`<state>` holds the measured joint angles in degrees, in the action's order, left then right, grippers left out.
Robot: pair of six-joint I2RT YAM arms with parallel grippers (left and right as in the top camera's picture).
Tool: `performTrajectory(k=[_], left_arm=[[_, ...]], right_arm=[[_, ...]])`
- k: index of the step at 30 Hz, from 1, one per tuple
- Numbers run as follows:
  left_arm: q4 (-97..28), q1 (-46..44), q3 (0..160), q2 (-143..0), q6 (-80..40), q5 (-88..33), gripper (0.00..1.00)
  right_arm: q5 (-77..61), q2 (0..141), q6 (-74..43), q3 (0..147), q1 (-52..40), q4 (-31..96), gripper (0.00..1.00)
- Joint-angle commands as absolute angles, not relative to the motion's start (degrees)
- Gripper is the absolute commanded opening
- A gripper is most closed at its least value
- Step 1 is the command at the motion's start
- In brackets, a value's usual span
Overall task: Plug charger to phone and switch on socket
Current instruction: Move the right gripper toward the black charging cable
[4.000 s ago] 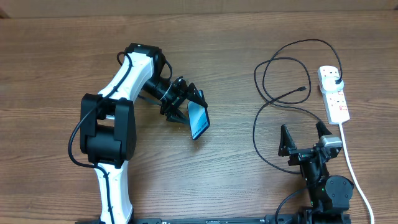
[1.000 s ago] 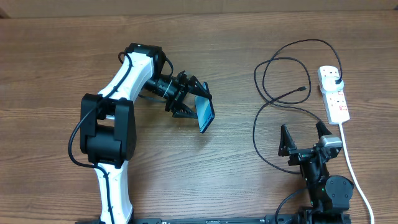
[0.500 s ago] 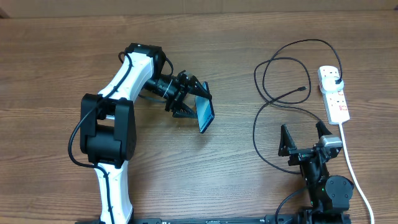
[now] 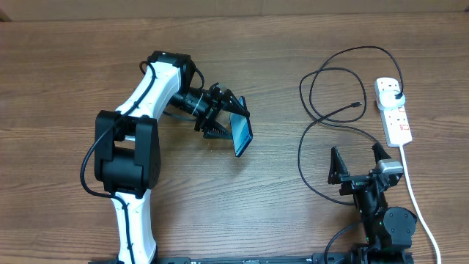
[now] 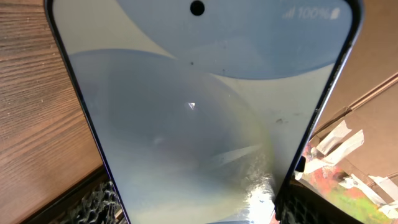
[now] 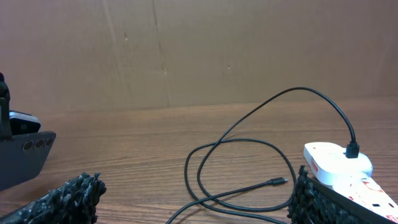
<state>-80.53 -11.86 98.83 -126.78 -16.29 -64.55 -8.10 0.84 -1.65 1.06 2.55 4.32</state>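
Left hand [image 4: 226,120] grasps the phone [image 4: 242,136]; right hand [image 4: 358,163] (released) sits beside the charger [image 4: 300,158] loops, socket [image 4: 393,110] beyond.

This is looking like a robotics lab bench: a white-and-black jointed robot arm [image 4: 150,88] and a smaller black robot arm [image 4: 381,209] are sitting at a brown wood-grain table [image 4: 58,73], with plain brown cardboard sheeting [image 6: 186,50] standing behind as a backdrop.
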Motion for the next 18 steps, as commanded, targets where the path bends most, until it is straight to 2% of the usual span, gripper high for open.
performTrajectory(k=[1, 5, 8, 10, 15, 18], left_arm=[[-80.6, -11.6, 100.4, -127.0, -15.2, -67.7, 0.70], [-80.6, -11.6, 100.4, -127.0, -15.4, -67.7, 0.70], [-80.6, -11.6, 100.4, -127.0, -15.5, -67.7, 0.70], [-80.6, -11.6, 100.4, -127.0, -15.5, -67.9, 0.70], [-80.6, -11.6, 100.4, -127.0, -15.5, -69.1, 0.70], [-80.6, -11.6, 100.4, -127.0, -15.5, -69.1, 0.70]], right_arm=[[-7.6, 0.2, -1.5, 0.4, 2.5, 3.2, 1.00], [-14.5, 0.2, -4.4, 0.4, 2.5, 1.0, 1.00], [-29.1, 0.2, -16.5, 0.4, 2.5, 0.7, 1.00], [-34.5, 0.2, -20.4, 0.4, 2.5, 0.7, 1.00], [-36.2, 0.2, -27.4, 0.8, 2.5, -1.0, 1.00], [-36.3, 0.2, -31.7, 2.8, 2.5, 2.1, 1.00]])
